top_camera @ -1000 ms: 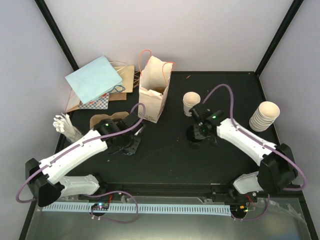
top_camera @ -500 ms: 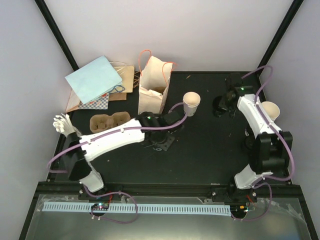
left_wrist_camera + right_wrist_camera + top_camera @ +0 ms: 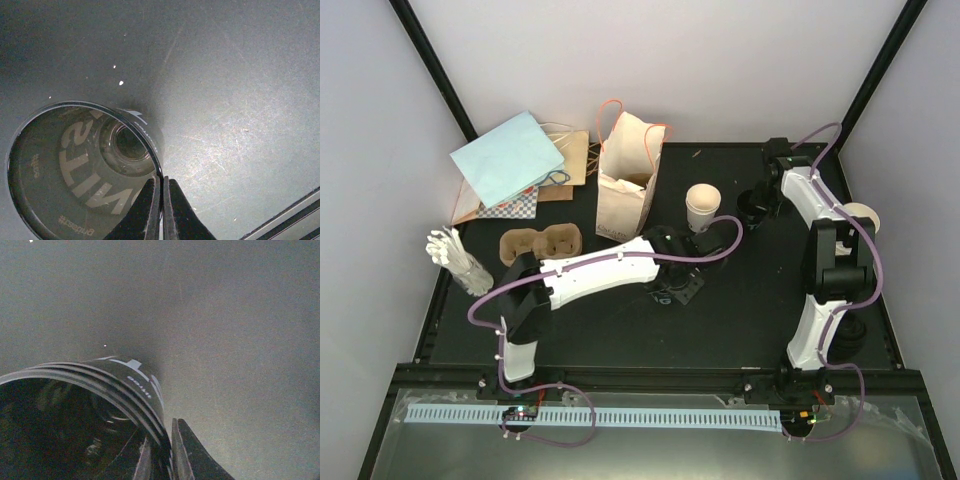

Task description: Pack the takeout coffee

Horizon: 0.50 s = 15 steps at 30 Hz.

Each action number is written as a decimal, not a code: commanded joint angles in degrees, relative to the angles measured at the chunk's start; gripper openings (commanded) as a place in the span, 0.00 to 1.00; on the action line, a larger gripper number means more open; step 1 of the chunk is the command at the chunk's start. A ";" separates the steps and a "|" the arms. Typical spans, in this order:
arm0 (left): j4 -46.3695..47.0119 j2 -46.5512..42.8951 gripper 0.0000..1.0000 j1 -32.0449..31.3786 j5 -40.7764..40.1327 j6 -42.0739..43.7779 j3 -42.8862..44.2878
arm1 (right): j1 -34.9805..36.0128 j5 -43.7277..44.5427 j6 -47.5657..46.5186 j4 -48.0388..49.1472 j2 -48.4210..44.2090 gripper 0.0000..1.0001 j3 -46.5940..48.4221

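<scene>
The left hand (image 3: 161, 184) pinches the rim of a black plastic cup over the dark surface (image 3: 240, 75). The right hand (image 3: 167, 445) is clamped the same way on a stack of black plastic cups. A lidless cream cup (image 3: 701, 205) stands just beside the right hand, near the paper bag (image 3: 625, 185).

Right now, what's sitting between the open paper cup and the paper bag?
Nothing. In the top view, only bare black table separates the cup from the bag.
</scene>
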 commanded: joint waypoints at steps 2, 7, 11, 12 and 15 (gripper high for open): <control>0.67 1.09 0.02 -1.24 -2.15 1.01 2.84 | -0.25 0.00 -1.57 0.18 0.37 0.16 2.11; 1.47 1.35 0.02 -1.83 -2.21 0.51 1.86 | -0.31 -1.07 -1.64 0.67 0.35 0.20 1.62; 1.80 1.33 0.02 -2.16 -2.32 0.33 1.20 | -0.23 -1.08 -1.27 0.58 0.58 0.21 1.78; 1.87 1.23 0.02 -2.24 -2.37 0.31 1.08 | -0.28 -0.92 -1.27 0.48 0.51 0.28 1.77; 2.06 1.01 0.02 -2.35 -2.47 0.31 0.82 | -0.24 0.16 -1.37 0.44 -0.06 0.39 1.59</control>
